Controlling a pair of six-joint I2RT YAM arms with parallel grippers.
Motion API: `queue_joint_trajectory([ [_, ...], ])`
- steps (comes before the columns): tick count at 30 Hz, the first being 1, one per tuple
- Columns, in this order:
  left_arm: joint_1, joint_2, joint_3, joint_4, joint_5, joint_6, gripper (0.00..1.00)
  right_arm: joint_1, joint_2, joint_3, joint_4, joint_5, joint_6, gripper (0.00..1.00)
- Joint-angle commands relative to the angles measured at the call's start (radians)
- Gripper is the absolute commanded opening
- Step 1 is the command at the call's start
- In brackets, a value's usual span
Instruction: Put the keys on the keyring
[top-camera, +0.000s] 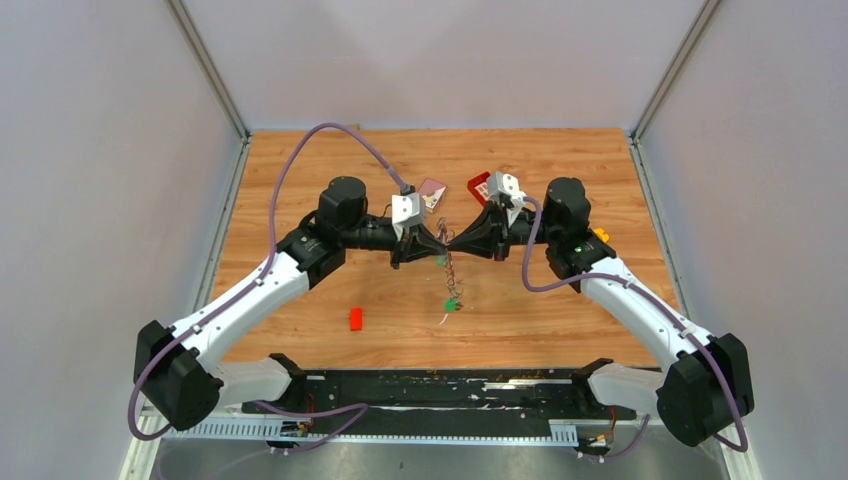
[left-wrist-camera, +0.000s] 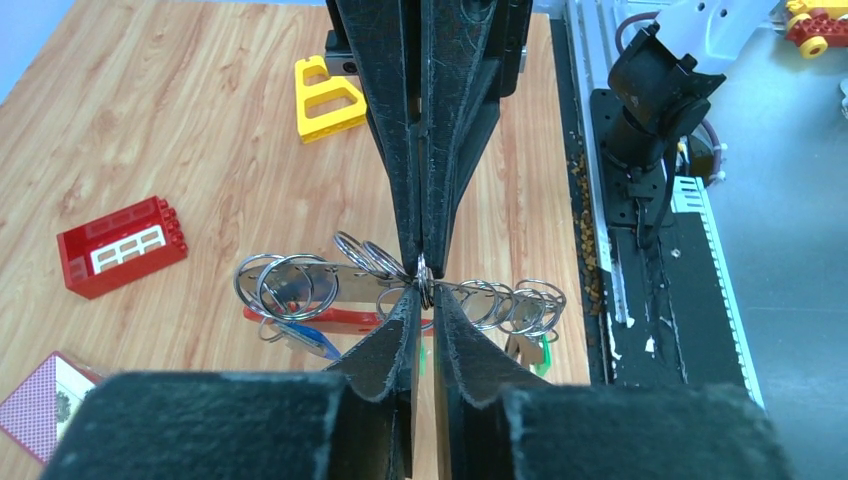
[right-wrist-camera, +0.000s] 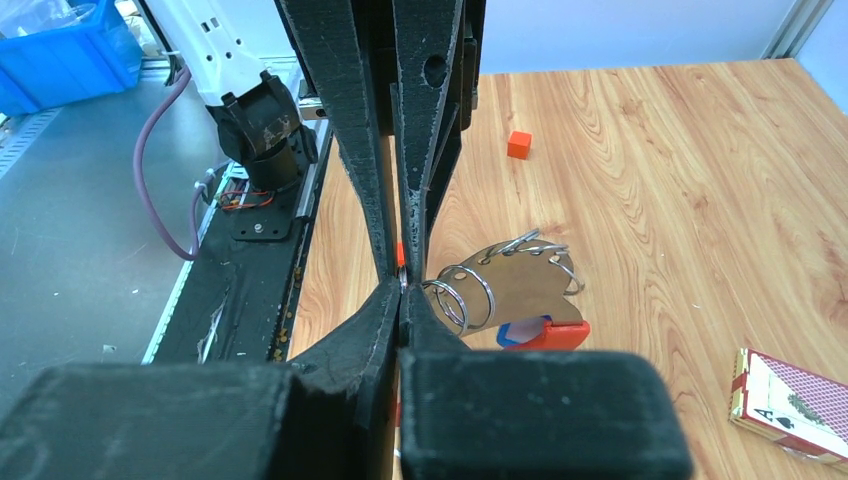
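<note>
Keyring (left-wrist-camera: 300, 283): round silver wire loops; grained wooden table (left-wrist-camera: 200, 120).

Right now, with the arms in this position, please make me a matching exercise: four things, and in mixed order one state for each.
1 keyring
2 red block
3 card box
4 yellow frame

a alone on the wood near the left forearm
b flat, with two openings
c pinched by left gripper and right gripper
d ace printed on its side

Pairs: 1c, 2a, 3d, 4b.
</note>
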Motion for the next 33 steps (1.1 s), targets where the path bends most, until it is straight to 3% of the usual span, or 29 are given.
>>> queue_joint_trajectory([
  [1,-0.004,0.011,0.037,0.058,0.026,-0.037,0.1,0.003,-0.014,0.002,0.028,-0.009,-0.012,0.0],
  [3,-0.003,0.013,0.039,0.055,0.024,-0.038,0.0,0.003,-0.015,-0.001,0.027,-0.006,-0.017,0.0],
  [6,-0.007,0.011,0.065,-0.029,-0.006,0.033,0.0,0.003,-0.014,0.009,-0.03,0.007,-0.069,0.06],
  [10,-0.073,0.054,0.217,-0.423,-0.2,0.309,0.0,0.003,-0.022,0.044,-0.16,0.036,-0.181,0.27],
  [14,-0.126,0.123,0.358,-0.651,-0.337,0.373,0.0,0.005,-0.032,0.047,-0.193,0.046,-0.23,0.38],
  [17,-0.149,0.159,0.438,-0.753,-0.408,0.394,0.0,0.006,-0.035,0.043,-0.201,0.04,-0.247,0.39],
  [24,-0.185,0.173,0.463,-0.774,-0.432,0.392,0.0,0.025,-0.035,0.044,-0.214,0.024,-0.274,0.33],
  [33,-0.19,0.186,0.491,-0.763,-0.369,0.345,0.0,0.059,-0.02,0.039,-0.219,0.018,-0.307,0.31],
])
